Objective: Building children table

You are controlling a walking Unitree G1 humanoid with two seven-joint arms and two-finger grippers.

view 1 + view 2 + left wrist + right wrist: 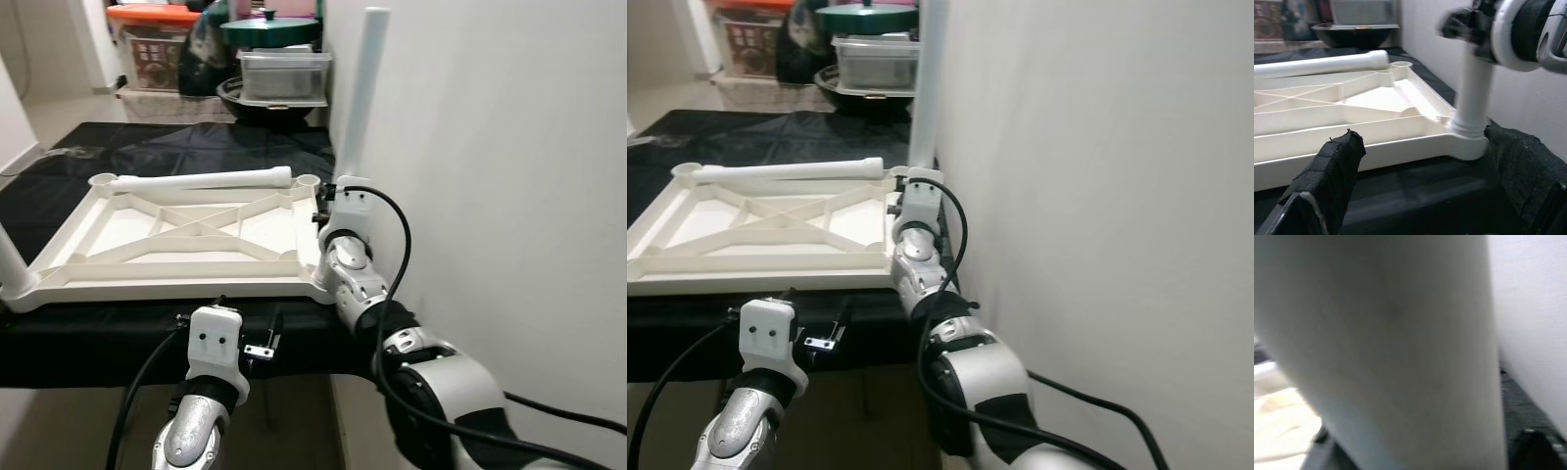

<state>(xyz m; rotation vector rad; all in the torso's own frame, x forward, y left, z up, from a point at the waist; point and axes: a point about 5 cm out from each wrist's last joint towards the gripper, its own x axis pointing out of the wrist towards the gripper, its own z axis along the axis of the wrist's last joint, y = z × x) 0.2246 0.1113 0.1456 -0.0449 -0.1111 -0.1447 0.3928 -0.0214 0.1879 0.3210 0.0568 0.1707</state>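
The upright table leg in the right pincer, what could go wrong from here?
1. The upright leg leans toward the wall rather than standing straight in its corner socket, so pushing down may jam it.
2. The loose leg lying across the tabletop frame could roll if the frame is jolted.
3. The left pincer is open and not bracing the frame, which may shift.

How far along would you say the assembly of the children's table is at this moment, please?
Partly done. The white plastic tabletop lies upside down on the black cloth, and a leg stands at its near left corner. In hand: the right pincer holds an upright white leg in the near right corner socket. Left: a loose white leg lies across the far edge and both far sockets are empty. The left pincer is open.
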